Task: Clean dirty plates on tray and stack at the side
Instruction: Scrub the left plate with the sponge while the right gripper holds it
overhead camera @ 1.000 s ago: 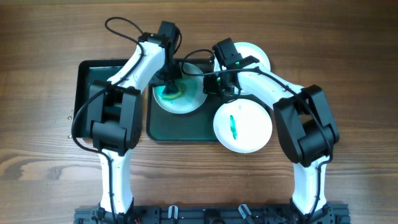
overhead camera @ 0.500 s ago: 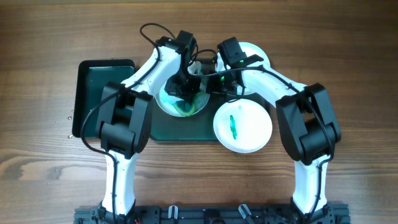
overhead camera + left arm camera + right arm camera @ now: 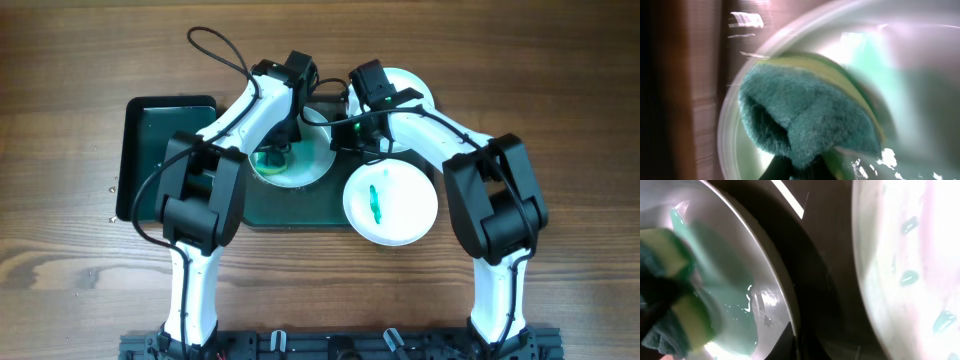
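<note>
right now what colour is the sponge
The sponge is teal-green over yellow, clearest in left wrist view.

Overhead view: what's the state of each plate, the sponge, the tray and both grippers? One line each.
Middle plate: teal-smeared, sponge on it.
Sponge: in left gripper, pressed on middle plate.
Front plate: teal smear, unwiped.
Back plate: mostly hidden, smear unclear.
Tray: carries middle plate.
Left gripper: shut on sponge.
Right gripper: at middle plate's rim, shut.
</note>
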`<action>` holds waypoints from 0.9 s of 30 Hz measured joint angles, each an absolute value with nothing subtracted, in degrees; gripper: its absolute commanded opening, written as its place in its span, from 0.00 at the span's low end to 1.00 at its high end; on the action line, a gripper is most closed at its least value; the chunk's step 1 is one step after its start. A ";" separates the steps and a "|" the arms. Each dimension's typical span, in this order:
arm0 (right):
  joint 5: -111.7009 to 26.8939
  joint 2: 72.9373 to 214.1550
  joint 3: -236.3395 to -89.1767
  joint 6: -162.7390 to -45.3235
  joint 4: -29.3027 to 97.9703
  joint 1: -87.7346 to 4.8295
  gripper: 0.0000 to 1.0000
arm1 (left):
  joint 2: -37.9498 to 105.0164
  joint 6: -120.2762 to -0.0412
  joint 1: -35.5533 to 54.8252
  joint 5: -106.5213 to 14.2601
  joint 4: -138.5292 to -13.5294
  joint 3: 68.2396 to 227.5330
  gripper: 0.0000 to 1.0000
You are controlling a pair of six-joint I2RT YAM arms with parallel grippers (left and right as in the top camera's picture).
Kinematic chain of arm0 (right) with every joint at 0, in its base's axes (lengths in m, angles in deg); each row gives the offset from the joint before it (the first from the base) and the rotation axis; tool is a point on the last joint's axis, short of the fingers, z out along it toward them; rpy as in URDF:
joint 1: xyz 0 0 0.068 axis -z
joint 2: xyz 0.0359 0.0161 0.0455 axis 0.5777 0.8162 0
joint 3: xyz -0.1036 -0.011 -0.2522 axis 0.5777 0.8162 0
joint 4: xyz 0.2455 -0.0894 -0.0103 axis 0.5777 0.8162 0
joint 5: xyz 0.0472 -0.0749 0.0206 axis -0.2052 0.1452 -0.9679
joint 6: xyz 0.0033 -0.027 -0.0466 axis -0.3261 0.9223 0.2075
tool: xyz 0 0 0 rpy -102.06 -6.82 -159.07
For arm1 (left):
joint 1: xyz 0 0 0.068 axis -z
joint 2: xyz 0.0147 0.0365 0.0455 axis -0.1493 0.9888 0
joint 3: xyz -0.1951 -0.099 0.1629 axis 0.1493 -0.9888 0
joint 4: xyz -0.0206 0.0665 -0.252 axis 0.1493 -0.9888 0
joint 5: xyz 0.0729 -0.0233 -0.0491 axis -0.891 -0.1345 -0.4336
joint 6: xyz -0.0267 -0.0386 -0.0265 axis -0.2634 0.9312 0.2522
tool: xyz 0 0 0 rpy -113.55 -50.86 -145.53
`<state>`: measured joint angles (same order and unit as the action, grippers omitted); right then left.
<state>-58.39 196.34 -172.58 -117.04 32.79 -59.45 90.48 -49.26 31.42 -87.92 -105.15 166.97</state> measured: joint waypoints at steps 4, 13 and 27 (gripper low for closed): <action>-58.54 196.34 -172.58 -116.58 33.01 -59.08 0.04 | 90.26 -65.77 30.85 -63.53 -99.01 167.10 0.04; -58.15 196.39 -172.58 -116.45 32.64 -58.75 0.04 | 90.59 -66.25 30.91 -61.47 -88.19 166.68 0.04; -60.29 196.69 -172.58 -115.68 32.73 -60.13 0.04 | 90.50 -63.30 23.13 -69.98 -105.39 167.67 0.04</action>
<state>-60.29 196.69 -172.58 -115.68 32.73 -60.13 90.50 -63.30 23.13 -69.98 -105.39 167.67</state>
